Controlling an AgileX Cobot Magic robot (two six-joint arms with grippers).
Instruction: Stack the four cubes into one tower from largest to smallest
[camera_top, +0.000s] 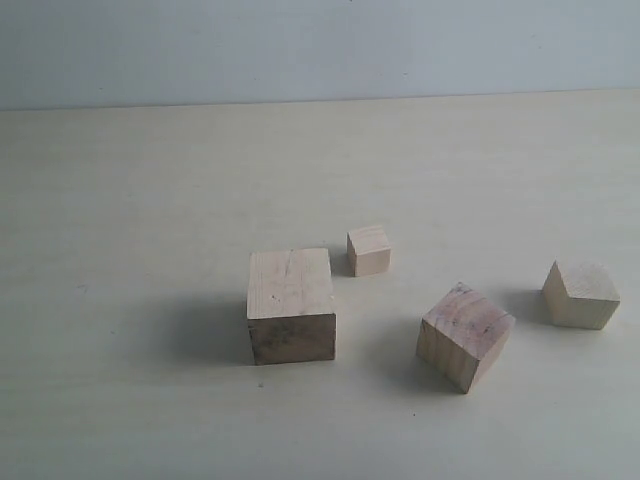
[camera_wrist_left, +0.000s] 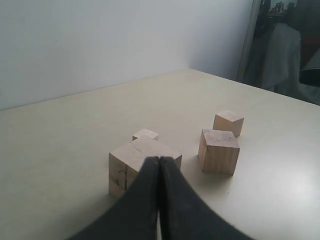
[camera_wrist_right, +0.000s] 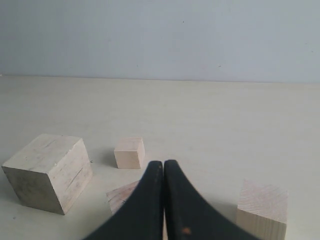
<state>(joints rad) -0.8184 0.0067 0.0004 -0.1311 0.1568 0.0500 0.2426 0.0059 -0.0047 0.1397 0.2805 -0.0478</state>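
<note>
1. Largest cube (camera_top: 291, 300) is found on the table (camera_top: 150, 200), left of centre in the exterior view, square to the camera.
2. Smallest cube (camera_top: 369, 250) is set just behind the largest cube's right rear corner, near it but apart.
3. Second-largest cube (camera_top: 465, 335), pinkish and specked on top, is placed to the right of the largest cube and is turned at an angle.
4. Third cube (camera_top: 581, 295), paler, is placed farthest right, with one corner turned toward the camera.
5. All four are seen resting singly on the table; none is stacked.
6. Left gripper (camera_wrist_left: 159, 160) is seen with its black jaws pressed together on nothing, the largest cube lying just beyond the tips.
7. Right gripper (camera_wrist_right: 163, 162) is likewise closed and empty; the second-largest cube is partly hidden behind its fingers.
8. Neither gripper is visible in the exterior view.
</note>
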